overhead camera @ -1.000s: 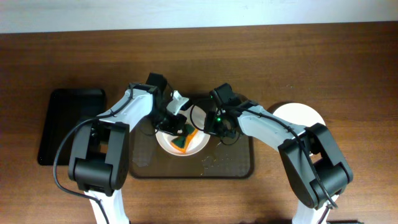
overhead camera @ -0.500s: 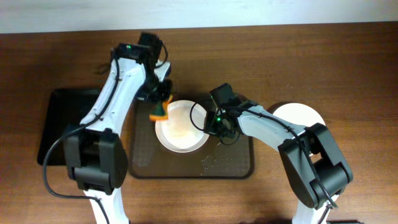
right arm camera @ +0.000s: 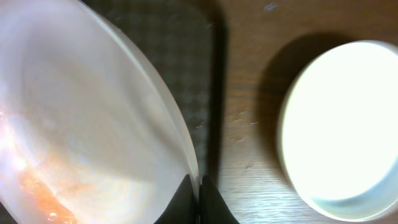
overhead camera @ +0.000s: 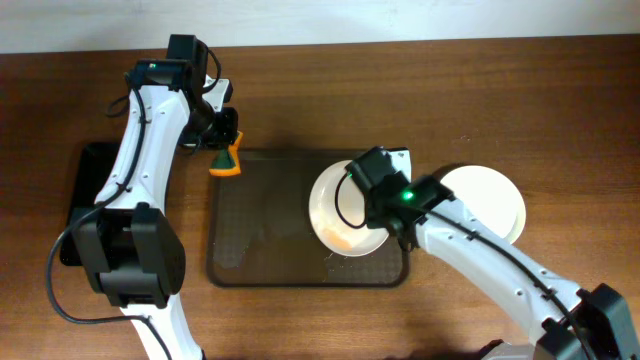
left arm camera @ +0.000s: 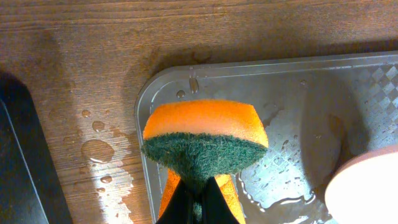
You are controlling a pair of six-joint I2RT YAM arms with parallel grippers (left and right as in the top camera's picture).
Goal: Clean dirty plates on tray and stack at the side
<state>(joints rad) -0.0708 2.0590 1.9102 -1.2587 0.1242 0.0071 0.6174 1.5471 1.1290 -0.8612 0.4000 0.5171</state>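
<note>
The dark brown tray (overhead camera: pixel 270 250) lies mid-table, wet. My right gripper (overhead camera: pixel 383 205) is shut on the rim of a white plate (overhead camera: pixel 345 215), held tilted over the tray's right end; orange streaks show at its lower part (right arm camera: pixel 37 186). A white plate stack (overhead camera: pixel 495 200) sits on the table right of the tray, also bright in the right wrist view (right arm camera: pixel 342 124). My left gripper (overhead camera: pixel 222 140) is shut on an orange sponge with a green pad (left arm camera: pixel 202 140), held above the tray's far left corner (left arm camera: pixel 149 93).
A smaller black tray (overhead camera: pixel 100 200) lies at the far left, its edge in the left wrist view (left arm camera: pixel 25 168). Water drops lie on the wood beside the brown tray (left arm camera: pixel 96 149). The table's far edge meets a white wall.
My left arm swung the sponge off the plate, back and left past the tray's corner. My right gripper lifted the plate and carried it right, towards the stack.
</note>
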